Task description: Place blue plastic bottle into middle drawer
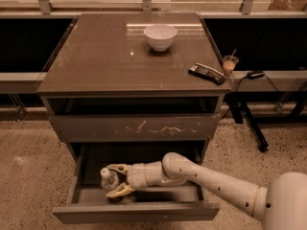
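The blue plastic bottle (108, 178) is a small clear bottle with a white screw cap and a pale label round its body. It stands upright, cap up, on the floor of the middle drawer (144, 212), in the left half and nearer the front panel than the back. That drawer is a wide, shallow grey-brown box as broad as the cabinet, with a plain front. It is pulled well out below the shut, scratch-marked drawer front, and the pincer (112, 181) reaches into it from the right, at the bottle.
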`<state>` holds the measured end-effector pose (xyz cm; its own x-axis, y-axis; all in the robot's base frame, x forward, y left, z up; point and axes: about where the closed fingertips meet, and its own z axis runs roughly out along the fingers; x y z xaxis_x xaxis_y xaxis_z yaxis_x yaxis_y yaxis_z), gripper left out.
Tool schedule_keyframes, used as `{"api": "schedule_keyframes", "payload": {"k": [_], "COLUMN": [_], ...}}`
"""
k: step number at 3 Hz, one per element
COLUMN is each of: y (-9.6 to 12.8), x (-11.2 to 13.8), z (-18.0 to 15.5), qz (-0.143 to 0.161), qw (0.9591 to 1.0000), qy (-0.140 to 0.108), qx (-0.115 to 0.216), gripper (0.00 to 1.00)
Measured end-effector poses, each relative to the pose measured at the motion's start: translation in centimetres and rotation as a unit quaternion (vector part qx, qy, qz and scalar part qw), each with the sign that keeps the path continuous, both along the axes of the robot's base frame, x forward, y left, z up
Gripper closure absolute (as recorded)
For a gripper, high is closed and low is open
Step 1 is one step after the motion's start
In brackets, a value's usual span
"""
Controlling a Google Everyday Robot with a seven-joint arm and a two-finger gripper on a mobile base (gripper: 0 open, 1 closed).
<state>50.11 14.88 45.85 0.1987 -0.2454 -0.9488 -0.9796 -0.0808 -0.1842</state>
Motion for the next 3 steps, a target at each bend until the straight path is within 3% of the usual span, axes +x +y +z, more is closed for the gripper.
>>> {"api": "schedule_keyframes", "payload": {"k": [1,3], "y": [0.01,0.32], "x": [0.0,0.03], "z": [0.0,0.8], "qz": [0.0,-0.01], "qw": [1.0,0.9999], "qy": [0.0,-0.001], "qx": [0.0,-0.008], "gripper": [0.0,0.0]}}
